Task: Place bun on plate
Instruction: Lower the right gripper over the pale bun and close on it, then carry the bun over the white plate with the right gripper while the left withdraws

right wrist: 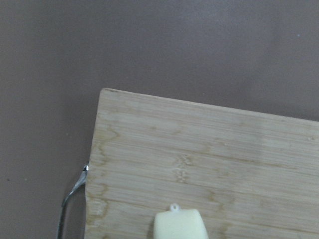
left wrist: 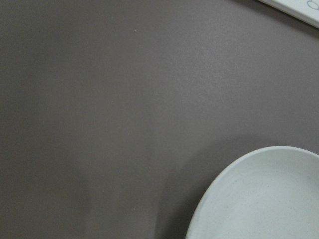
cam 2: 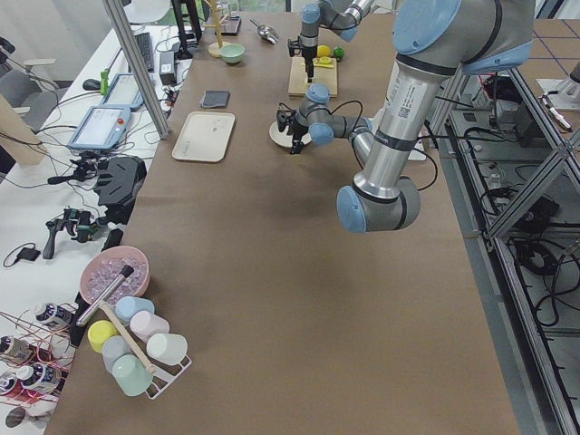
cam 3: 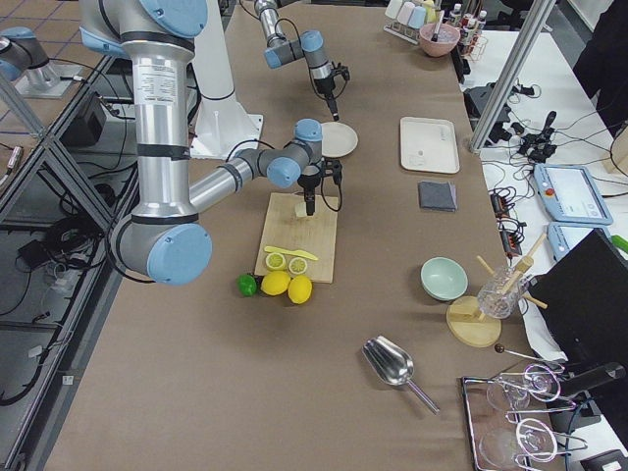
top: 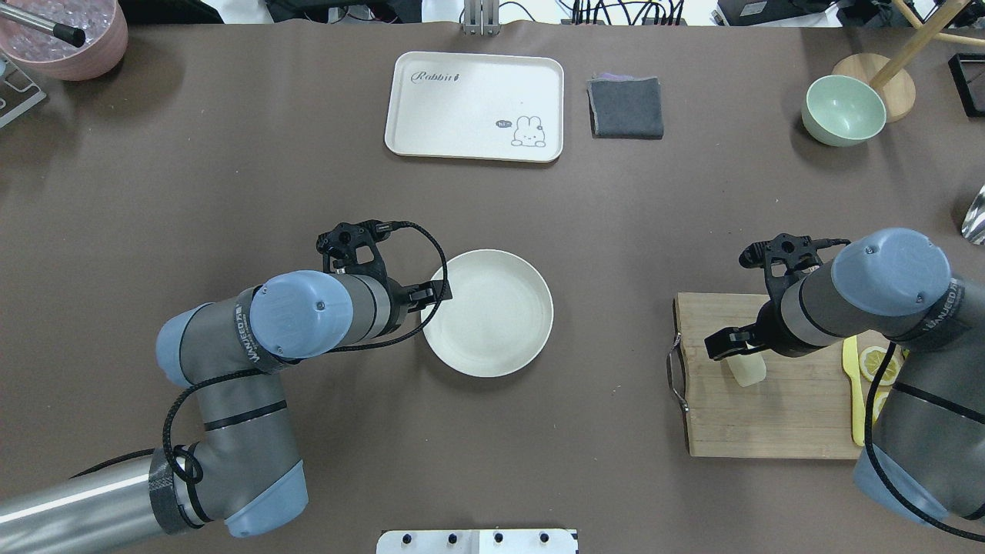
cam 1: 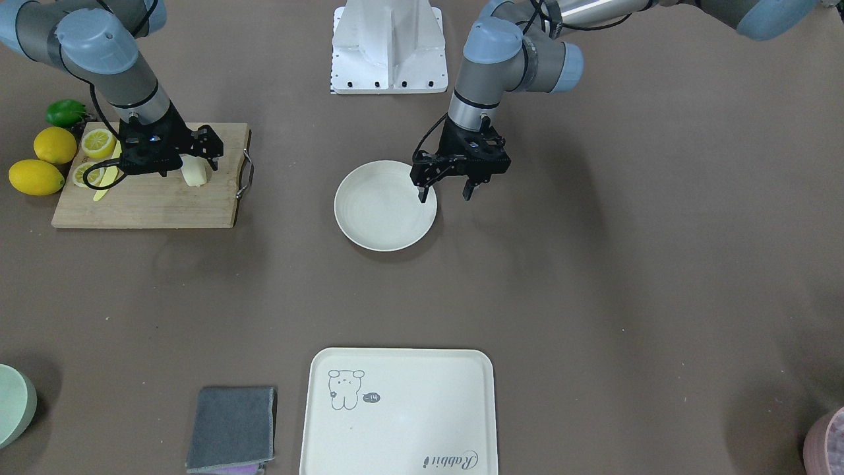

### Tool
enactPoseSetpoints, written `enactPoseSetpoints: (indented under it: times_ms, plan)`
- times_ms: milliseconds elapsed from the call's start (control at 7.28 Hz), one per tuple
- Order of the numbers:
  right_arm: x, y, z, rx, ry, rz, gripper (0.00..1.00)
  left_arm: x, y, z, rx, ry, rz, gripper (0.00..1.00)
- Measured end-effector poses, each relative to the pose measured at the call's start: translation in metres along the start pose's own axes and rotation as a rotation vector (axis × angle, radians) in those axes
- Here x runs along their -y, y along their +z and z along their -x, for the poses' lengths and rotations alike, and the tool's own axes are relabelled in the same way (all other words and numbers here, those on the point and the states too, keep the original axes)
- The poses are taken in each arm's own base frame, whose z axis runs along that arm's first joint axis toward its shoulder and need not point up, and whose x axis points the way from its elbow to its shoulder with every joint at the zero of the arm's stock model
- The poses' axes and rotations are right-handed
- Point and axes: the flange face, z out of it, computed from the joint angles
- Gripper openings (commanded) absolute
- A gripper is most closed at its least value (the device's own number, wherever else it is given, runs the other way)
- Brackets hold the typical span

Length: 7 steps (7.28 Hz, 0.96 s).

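The bun (cam 1: pixel 196 173), a small pale cream block, stands on the wooden cutting board (cam 1: pixel 145 204); it also shows at the bottom edge of the right wrist view as the bun (right wrist: pixel 179 225). My right gripper (cam 1: pixel 179 163) hangs low right over the bun and looks open; its fingertips are hidden, so I cannot tell whether they touch it. The plate (cam 1: pixel 376 211), round and off-white with nothing on it, lies at the table's middle. My left gripper (cam 1: pixel 446 192) hovers open and holds nothing, one finger above the plate's rim, the other outside it.
Lemon halves (cam 1: pixel 97 142), a yellow knife (cam 1: pixel 105 179), whole lemons (cam 1: pixel 37 177) and a lime (cam 1: pixel 66 113) sit at the board's far end. A cream tray (top: pixel 475 106), a grey cloth (top: pixel 626 107), a green bowl (top: pixel 843 110) and a pink bowl (top: pixel 65 38) line the far side.
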Motion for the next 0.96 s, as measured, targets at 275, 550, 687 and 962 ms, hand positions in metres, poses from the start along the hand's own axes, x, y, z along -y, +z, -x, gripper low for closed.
enactPoseSetpoints:
  times_ms: [275, 550, 687, 962]
  plan:
    - [-0.005, 0.005, -0.002, -0.009, -0.002, 0.009, 0.0, 0.005, -0.006, 0.004, -0.005, 0.029, -0.007, 0.98]
    - [-0.005, 0.004, -0.002, -0.012, -0.005, 0.002, 0.0, 0.009, -0.009, 0.004, -0.008, 0.04, -0.012, 0.98]
    - [-0.003, 0.001, 0.001, -0.01, -0.007, -0.01, 0.0, 0.013, -0.011, 0.005, -0.01, 0.043, -0.015, 0.98]
    - [0.006, -0.019, 0.01, 0.024, -0.009, -0.041, 0.0, 0.025, -0.015, 0.006, -0.013, 0.051, -0.019, 0.98]
